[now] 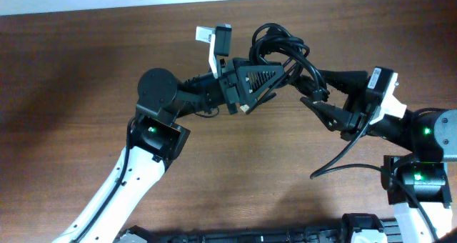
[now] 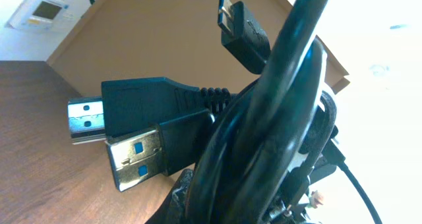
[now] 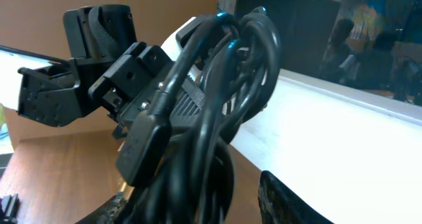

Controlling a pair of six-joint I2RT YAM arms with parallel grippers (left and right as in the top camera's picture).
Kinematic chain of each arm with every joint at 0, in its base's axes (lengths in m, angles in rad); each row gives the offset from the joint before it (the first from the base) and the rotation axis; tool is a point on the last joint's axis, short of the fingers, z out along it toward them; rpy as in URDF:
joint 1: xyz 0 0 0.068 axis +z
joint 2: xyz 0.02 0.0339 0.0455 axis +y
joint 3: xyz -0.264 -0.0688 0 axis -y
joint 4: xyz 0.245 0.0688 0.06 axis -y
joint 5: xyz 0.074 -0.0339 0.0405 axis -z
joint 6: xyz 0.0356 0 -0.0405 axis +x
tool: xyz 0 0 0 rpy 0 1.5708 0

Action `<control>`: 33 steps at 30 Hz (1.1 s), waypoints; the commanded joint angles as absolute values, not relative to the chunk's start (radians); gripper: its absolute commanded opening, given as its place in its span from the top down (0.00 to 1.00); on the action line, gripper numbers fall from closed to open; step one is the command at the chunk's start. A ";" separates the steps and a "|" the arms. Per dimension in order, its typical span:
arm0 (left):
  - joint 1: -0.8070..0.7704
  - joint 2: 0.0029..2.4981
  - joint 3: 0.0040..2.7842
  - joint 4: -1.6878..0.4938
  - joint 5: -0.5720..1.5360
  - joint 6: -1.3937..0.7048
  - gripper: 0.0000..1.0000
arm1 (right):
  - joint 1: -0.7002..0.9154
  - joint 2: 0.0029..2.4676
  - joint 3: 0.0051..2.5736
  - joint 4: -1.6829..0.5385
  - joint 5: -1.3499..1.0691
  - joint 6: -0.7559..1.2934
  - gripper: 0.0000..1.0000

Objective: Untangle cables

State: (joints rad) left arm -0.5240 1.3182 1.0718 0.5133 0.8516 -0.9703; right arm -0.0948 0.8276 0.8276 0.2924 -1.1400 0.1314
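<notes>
the black cables were bunched in a knotted clump held above the tabletop, between the two arms. the left jaws were pushed into the clump from the left. their gap was hidden by cord in every view, so it could not be told whether anything was gripped. the right jaws were set well apart. one pad was seen clear of the cords passing between them, and nothing was judged to be pinched there. the right arm's own camera cable was seen curving down beside it. three plugs were shown in the left wrist view: a blue-tongued usb-a plug, a flat silvery plug just above it, and a micro-b plug higher up. the cords were judged light, limp and fairly slick, with springy loops that would tighten if pulled hard. a hold was judged best taken on a stiff moulded plug body, or just behind it.
</notes>
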 commanded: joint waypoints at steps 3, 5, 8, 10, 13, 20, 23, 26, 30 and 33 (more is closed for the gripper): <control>-0.523 1.307 1.082 0.523 0.931 -0.966 1.00 | -0.093 0.818 0.836 0.317 -1.079 0.135 0.41; -0.524 1.307 1.082 0.522 0.961 -0.934 1.00 | -0.093 0.818 0.836 0.338 -1.079 0.136 0.37; -0.523 1.307 1.082 0.523 1.004 -0.918 1.00 | -0.093 0.818 0.836 0.373 -1.063 0.139 0.36; -0.524 1.307 1.082 0.522 1.036 -0.861 1.00 | -0.093 0.818 0.836 0.398 -1.061 0.139 0.35; -0.524 1.307 1.082 0.518 1.053 -0.818 1.00 | -0.093 0.818 0.836 0.405 -1.061 0.139 0.35; -0.532 1.307 1.082 0.519 1.050 -0.720 1.00 | -0.093 0.818 0.836 0.408 -1.066 0.178 0.64; -0.552 1.307 1.082 0.519 1.031 -0.693 1.00 | -0.092 0.818 0.836 0.408 -1.073 0.178 0.78; -0.554 1.307 1.082 0.507 0.980 -0.694 1.00 | -0.092 0.818 0.836 0.408 -1.095 0.180 0.87; -0.533 1.307 1.082 0.405 0.817 -0.779 1.00 | -0.092 0.818 0.836 0.409 -1.095 0.200 0.96; -0.498 1.307 1.082 0.336 0.725 -0.986 1.00 | -0.093 0.818 0.836 0.409 -1.095 0.200 0.96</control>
